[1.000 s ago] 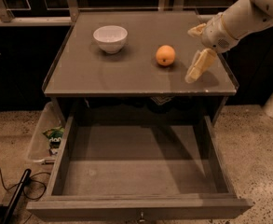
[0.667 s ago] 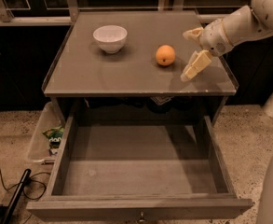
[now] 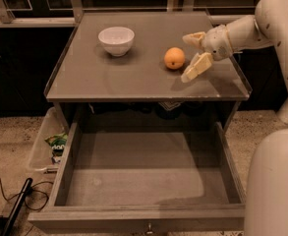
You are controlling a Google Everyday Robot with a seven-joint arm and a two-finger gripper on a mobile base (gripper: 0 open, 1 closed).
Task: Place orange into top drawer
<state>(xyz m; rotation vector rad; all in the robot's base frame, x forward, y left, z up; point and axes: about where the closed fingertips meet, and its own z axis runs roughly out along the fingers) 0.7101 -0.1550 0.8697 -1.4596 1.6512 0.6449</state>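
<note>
One orange (image 3: pixel 174 58) sat upper right on the bench (image 3: pixel 109 80), gripper (image 3: pixel 190 53) just beside, jaws spread; a glancing jaw could roll it away from the top drawer (image 3: pixel 148 183).

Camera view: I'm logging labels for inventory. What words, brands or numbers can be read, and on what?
None can be read.
The green packet in the clear bin: print too small to read.
No text on the orange, white bowl, top drawer, or the open gripper just right of the orange.
</note>
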